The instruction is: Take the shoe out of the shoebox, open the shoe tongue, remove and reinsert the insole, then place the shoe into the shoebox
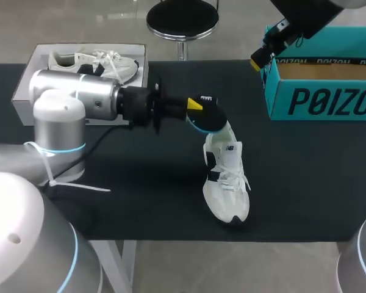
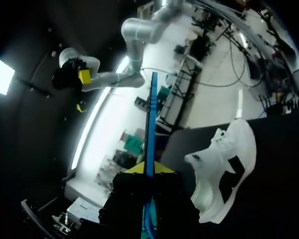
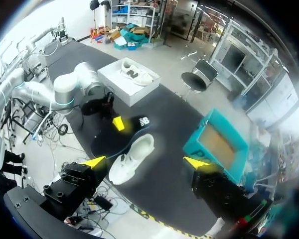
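— Where is the shoe [image 1: 227, 183]?
— It lies on the black table [image 1: 140, 177], outside the box, near the middle of the front edge. It is white with dark patches on the side, laces up, with the toe toward the robot and the heel pointing away.

— And the insole [image 1: 211, 117]?
— It is out in the air just above the heel end of the shoe. It is dark on its upper face, with a blue rim. Its lower end comes down close to the heel opening, but I cannot tell whether it touches.

— What holds it?
— The left gripper [image 1: 196, 105], reaching in level from the left side. Its jaws are clamped on the insole. In the left wrist view the insole runs edge-on as a thin blue line straight out between the two yellow tips, with the shoe lying off to one side.

— Where is the shoebox [image 1: 323, 101]?
— It stands at the far right of the table, well apart from the shoe. It is teal and open at the top, with a brown cardboard floor showing inside.

— And the other arm?
— The right gripper [image 3: 145, 163] hangs high above the table, by the shoebox's left end in the head view. Its jaws stand wide apart and hold nothing.

— Anything else on the table?
— A white tray [image 1: 24, 85] sits at the far left corner, behind the left arm. A second white shoe [image 1: 94, 63] lies in it
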You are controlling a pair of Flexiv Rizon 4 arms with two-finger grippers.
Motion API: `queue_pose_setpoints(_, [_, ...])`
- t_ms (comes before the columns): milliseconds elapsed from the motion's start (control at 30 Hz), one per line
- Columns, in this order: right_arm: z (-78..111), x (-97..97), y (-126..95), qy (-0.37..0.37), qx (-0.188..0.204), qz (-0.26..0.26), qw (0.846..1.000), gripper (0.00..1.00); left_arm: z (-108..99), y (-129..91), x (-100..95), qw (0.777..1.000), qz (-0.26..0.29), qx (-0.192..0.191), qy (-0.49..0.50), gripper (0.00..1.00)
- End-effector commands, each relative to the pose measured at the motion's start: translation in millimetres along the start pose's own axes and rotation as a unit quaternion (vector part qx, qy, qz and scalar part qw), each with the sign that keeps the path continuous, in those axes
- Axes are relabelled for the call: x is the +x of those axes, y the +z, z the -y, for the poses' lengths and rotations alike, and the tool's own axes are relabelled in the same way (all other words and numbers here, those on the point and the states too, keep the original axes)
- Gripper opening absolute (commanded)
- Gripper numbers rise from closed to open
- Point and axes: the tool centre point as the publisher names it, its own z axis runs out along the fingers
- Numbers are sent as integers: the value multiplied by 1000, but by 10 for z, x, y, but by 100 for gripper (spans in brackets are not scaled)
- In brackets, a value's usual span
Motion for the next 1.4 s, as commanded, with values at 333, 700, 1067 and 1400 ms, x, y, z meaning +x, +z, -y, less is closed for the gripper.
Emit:
queue_pose_setpoints(333, [-17,-4,14,0,2,0,1000,100,-95,-7,-62,997,3,-11,-72,0])
queue_pose_setpoints(700, [-17,-4,14,0,2,0,1000,100,-104,-6,-109,999,16,-4,-52,0])
queue_pose_setpoints(1067, [-17,-4,14,0,2,0,1000,100,-116,-9,-140,999,17,-13,-35,0])
queue_pose_setpoints(1400, [-17,-4,14,0,2,0,1000,100,-136,-37,-179,999,18,-22,-20,0])
